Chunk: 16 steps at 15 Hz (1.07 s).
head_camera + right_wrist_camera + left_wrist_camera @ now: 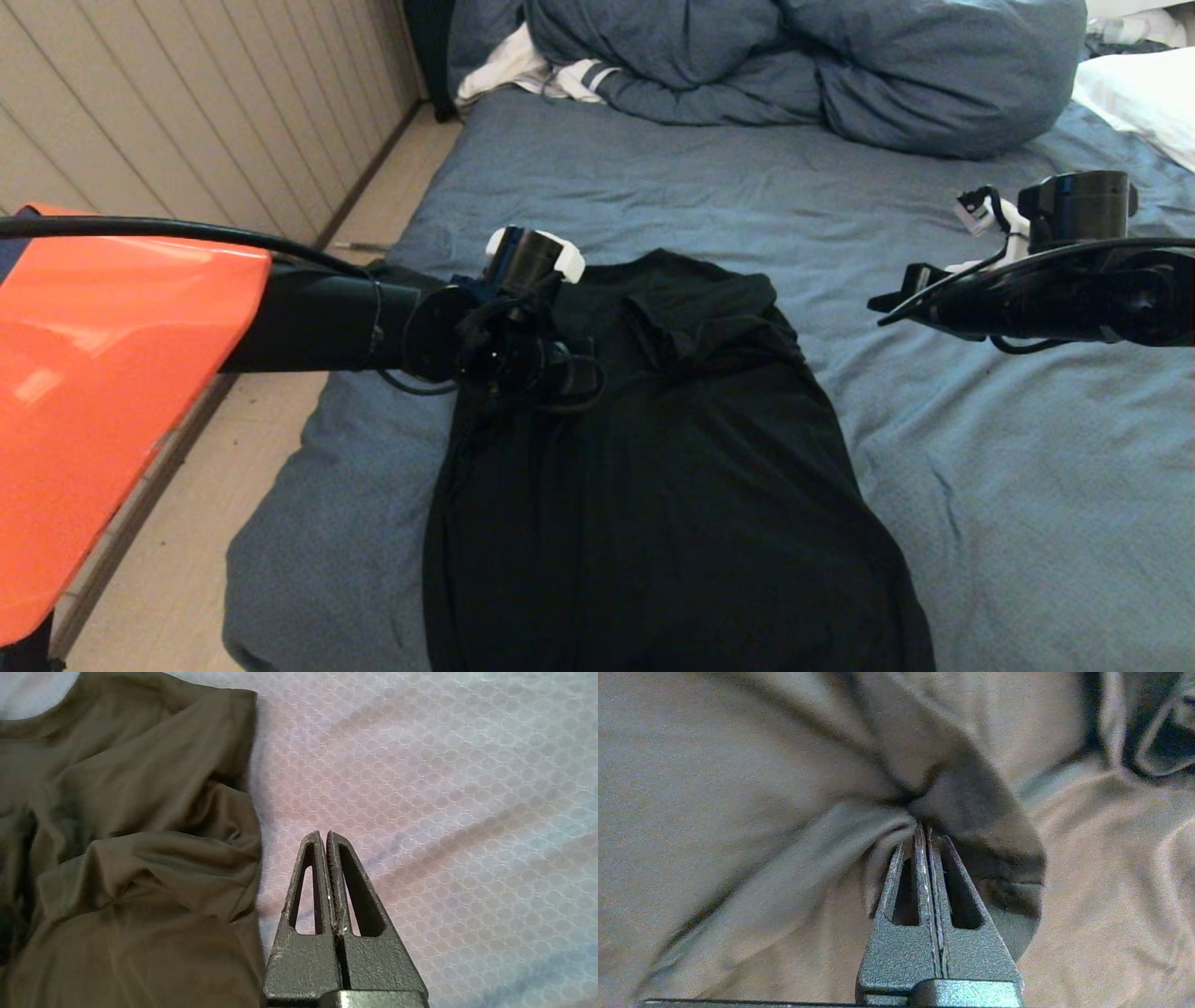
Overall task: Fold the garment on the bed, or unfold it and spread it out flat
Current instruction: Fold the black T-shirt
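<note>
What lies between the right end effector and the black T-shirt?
Only bare bed sheet. In the right wrist view the shut right end effector hangs over the sheet, beside the T-shirt, apart from it.

Right gripper point(325, 835) closed and empty, above the bed point(444, 788) sheet, just beside rumpled garment point(131, 858), not touching it

black t-shirt point(672, 485), plain side up, rumpled, on blue bed point(1008, 485)
</note>
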Motion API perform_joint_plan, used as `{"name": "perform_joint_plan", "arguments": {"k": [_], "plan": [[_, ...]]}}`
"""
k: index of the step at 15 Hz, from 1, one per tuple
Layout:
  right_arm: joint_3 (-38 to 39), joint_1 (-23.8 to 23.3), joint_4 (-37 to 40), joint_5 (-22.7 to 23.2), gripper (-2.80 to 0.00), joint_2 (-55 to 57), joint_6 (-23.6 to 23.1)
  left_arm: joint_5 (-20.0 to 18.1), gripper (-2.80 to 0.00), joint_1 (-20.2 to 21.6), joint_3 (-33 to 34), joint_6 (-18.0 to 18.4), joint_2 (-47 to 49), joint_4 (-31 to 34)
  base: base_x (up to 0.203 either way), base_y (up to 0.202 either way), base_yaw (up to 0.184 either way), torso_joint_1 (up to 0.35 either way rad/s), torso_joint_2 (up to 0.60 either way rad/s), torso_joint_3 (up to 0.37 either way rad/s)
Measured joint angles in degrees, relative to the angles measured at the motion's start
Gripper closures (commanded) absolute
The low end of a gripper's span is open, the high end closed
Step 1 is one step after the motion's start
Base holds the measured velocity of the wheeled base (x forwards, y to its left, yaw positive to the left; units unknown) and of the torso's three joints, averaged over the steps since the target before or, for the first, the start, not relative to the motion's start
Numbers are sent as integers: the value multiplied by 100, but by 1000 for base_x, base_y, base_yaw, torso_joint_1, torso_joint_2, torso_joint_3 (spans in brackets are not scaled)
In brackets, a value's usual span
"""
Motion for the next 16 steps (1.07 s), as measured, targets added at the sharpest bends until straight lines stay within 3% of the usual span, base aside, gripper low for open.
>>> {"name": "perform_joint_plan", "arguments": {"k": [7, 16], "plan": [[-11, -16, -41, -2, 0, 27, -2, 0, 0, -411, -1265, -92, 656, 88, 0, 0, 0, 0, 0, 0], [38, 0, -73, 1, 0, 26, 17, 137, 0, -751, -1356, -140, 463, -213, 0, 0, 0, 0, 0, 0]]}}
